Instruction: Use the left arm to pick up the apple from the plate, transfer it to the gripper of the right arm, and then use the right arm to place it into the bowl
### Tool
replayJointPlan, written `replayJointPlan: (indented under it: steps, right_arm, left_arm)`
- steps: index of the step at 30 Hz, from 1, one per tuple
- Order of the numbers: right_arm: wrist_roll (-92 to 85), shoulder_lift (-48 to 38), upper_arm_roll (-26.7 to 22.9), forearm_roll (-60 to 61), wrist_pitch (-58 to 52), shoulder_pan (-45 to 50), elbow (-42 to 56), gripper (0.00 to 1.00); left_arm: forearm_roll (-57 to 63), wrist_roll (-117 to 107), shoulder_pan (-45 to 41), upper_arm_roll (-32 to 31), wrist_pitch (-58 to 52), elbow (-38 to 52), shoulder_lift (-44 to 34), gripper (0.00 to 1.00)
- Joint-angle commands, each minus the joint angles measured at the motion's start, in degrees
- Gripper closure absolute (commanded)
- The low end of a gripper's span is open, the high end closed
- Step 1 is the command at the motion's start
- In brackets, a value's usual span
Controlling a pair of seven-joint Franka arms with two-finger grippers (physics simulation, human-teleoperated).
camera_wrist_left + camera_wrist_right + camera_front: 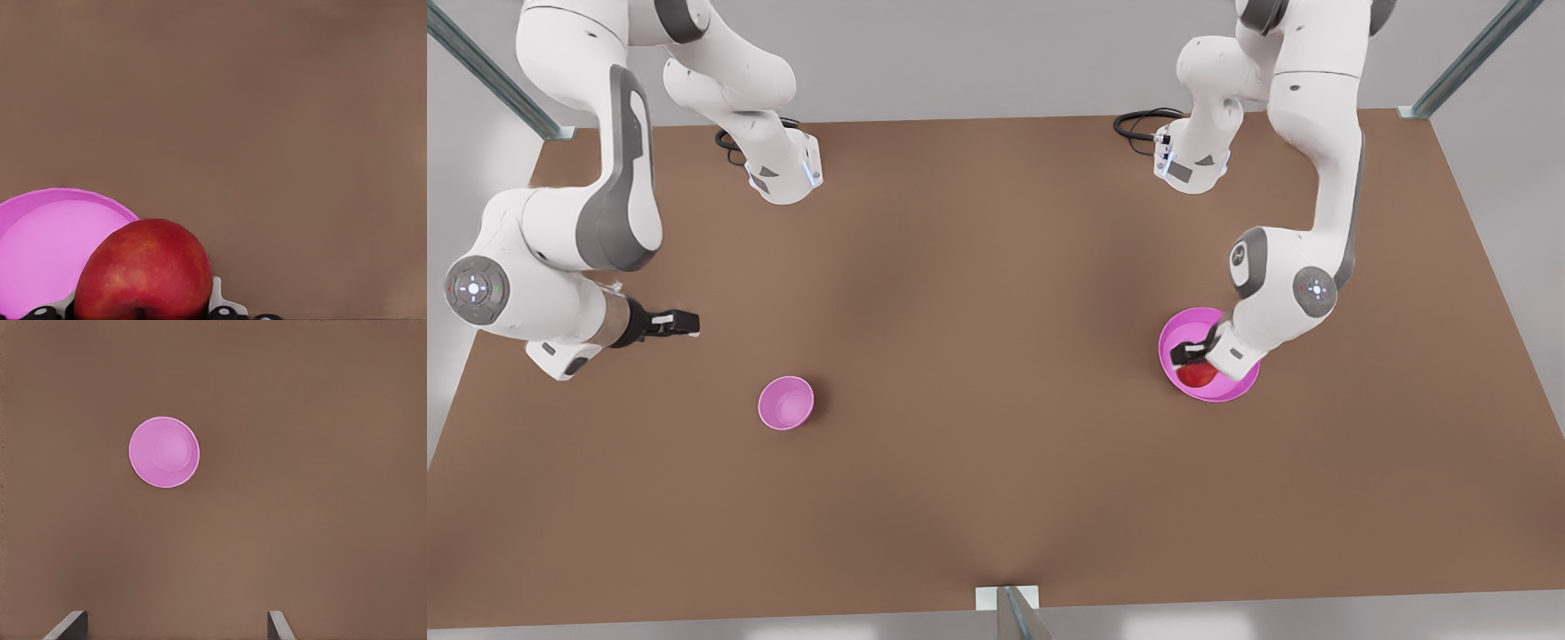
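Observation:
A red apple (1199, 374) (143, 273) sits over the pink plate (1181, 331) (40, 247) on the front view's right. My left gripper (1192, 355) reaches down onto it. In the left wrist view its white fingers (217, 295) press both sides of the apple, shut on it. The small pink bowl (786, 403) (164, 452) stands empty on the front view's left. My right gripper (679, 323) hovers up and to the left of the bowl in the front view, with its fingers (69, 625) spread open and nothing between them.
The brown table (996, 293) carries both arm bases (787, 173) at its far edge, with black cables (1143, 120) beside them. A metal post (1009, 609) stands at the near edge. A wide stretch of table separates bowl and plate.

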Motion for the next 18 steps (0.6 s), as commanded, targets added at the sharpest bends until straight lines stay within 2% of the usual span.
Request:
replayJointPlan:
  steps: [1, 2, 3, 6, 8, 11, 14, 18]
  right_arm:
    - [-4.9, 5.7, 0.1, 5.0, 0.6, 1.2, 5.1, 0.0]
    - [-8.6, 11.6, 0.4, 11.3, 0.7, 2.4, 10.6, 0.0]
    - [-9.2, 15.3, 3.6, 18.0, 1.1, 2.7, 12.8, 0.0]
    - [-17.7, 23.8, 10.4, 31.1, 9.5, 2.4, 15.7, 0.0]
    - [-30.0, 30.5, 13.3, 38.8, 12.4, 2.0, 19.5, 0.0]
    - [-40.7, 31.4, 13.9, 44.5, 14.6, 1.1, 18.6, 0.0]
    - [-55.2, 32.7, 15.8, 51.1, 16.4, 0.9, 17.7, 0.0]
    - [-76.2, 35.2, 19.5, 58.2, 25.4, 1.2, 16.8, 0.0]
  left_arm:
    - [-12.4, -0.9, -0.4, -0.4, -23.2, 6.6, 1.7, 0.23]
    - [-15.8, -2.9, -0.8, -2.6, -25.5, 9.1, 3.2, 0.23]
    - [-16.0, -9.9, -0.9, -7.0, -26.8, 14.5, 6.1, 0.23]
    - [-20.9, -24.7, -0.9, -17.8, -30.1, 35.7, 21.9, 0.23]
    - [-28.9, -21.0, -0.8, -18.2, -30.0, 43.2, 28.0, 0.23]
    - [-35.8, -11.8, -0.8, -18.2, -29.9, 43.2, 29.7, 0.23]
    - [-42.5, -2.3, -0.9, -20.4, -23.7, 43.6, 32.7, 0.23]
    - [-48.5, 1.2, -0.8, -20.5, -22.4, 44.5, 35.0, 0.23]
